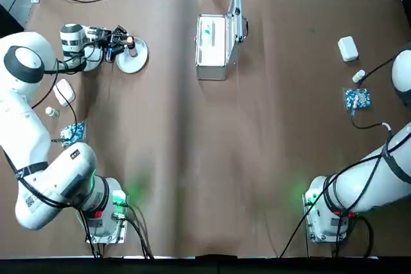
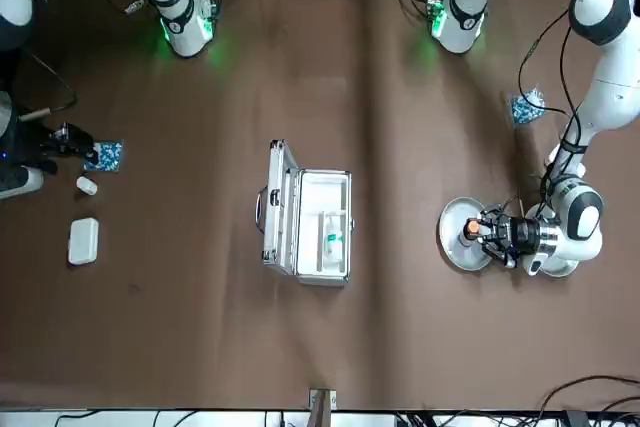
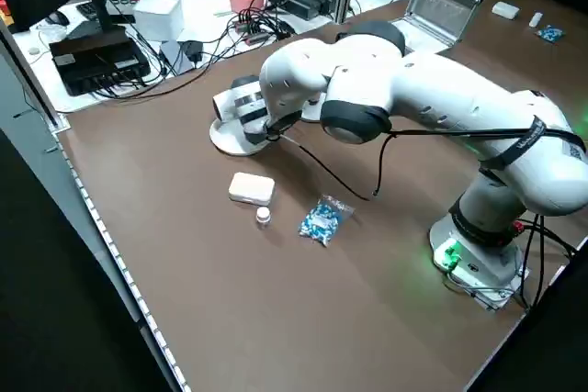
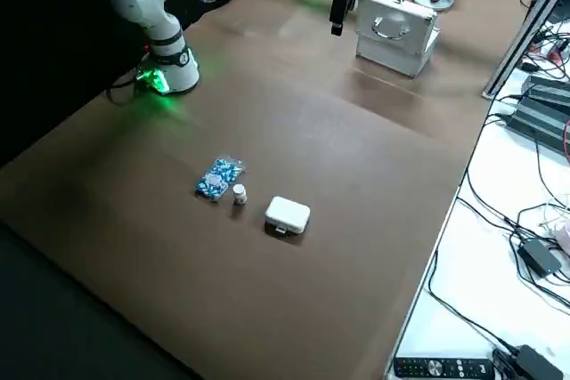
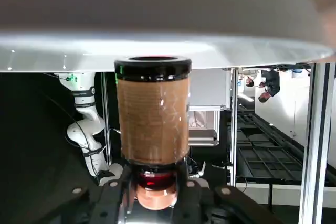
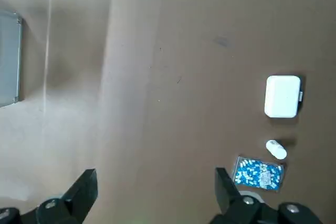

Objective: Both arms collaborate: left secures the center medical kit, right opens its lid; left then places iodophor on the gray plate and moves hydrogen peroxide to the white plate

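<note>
The medical kit (image 1: 214, 48) stands open mid-table, its lid (image 1: 237, 14) upright. The hydrogen peroxide (image 2: 333, 238) lies inside it. My left gripper (image 1: 124, 42) reaches sideways over the gray plate (image 1: 136, 61) and is shut on the iodophor (image 5: 153, 114), gripping the brown bottle by its orange-red cap. The bottle's base is at or just above the plate (image 2: 453, 237). The white plate (image 3: 230, 142) lies mostly hidden under the left wrist. My right gripper (image 6: 155, 177) hangs open and holds nothing, high over the table's right side.
On the right side lie a white rounded box (image 1: 347, 48), a small vial (image 1: 358, 76) and a blue-white packet (image 1: 357, 99). A matching box (image 1: 64, 91), vial (image 1: 51, 112) and packet (image 1: 72, 134) lie by the left arm. Cables trail along the far edge.
</note>
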Controlling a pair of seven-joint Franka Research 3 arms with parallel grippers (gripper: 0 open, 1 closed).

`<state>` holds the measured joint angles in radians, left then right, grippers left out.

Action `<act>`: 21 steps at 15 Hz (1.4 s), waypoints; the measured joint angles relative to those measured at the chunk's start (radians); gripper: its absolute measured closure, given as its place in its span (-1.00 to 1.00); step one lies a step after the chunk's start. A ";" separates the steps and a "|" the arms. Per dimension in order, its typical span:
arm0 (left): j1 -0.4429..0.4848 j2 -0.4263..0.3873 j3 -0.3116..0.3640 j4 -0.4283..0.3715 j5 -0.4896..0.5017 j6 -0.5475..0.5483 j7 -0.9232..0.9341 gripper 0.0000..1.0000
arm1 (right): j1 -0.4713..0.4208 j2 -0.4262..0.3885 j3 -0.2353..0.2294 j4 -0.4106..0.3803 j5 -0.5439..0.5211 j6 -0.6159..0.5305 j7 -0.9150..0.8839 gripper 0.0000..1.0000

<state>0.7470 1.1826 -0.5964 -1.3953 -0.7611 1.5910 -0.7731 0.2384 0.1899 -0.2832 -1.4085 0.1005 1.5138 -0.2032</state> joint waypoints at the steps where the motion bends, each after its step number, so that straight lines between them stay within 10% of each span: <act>1: 0.000 0.000 0.001 0.000 0.000 0.000 0.000 0.35 | 0.000 0.000 0.000 0.000 0.000 0.000 0.000 -0.97; 7: -0.001 0.000 0.007 0.000 0.000 0.000 0.000 0.26 | 0.004 0.000 0.000 0.000 0.000 -0.010 0.000 -0.97; 14: -0.026 -0.044 0.000 0.024 0.000 0.000 -0.026 -0.96 | 0.009 0.000 0.000 -0.001 0.000 -0.013 0.000 -0.97; 21: -0.104 -0.245 -0.010 0.036 0.089 -0.003 -0.123 -1.00 | 0.011 -0.002 0.000 0.003 -0.001 -0.029 0.002 -0.97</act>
<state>0.6433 0.9374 -0.6063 -1.3591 -0.6717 1.5885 -0.8956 0.2496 0.1878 -0.2835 -1.4057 0.0994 1.4851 -0.2008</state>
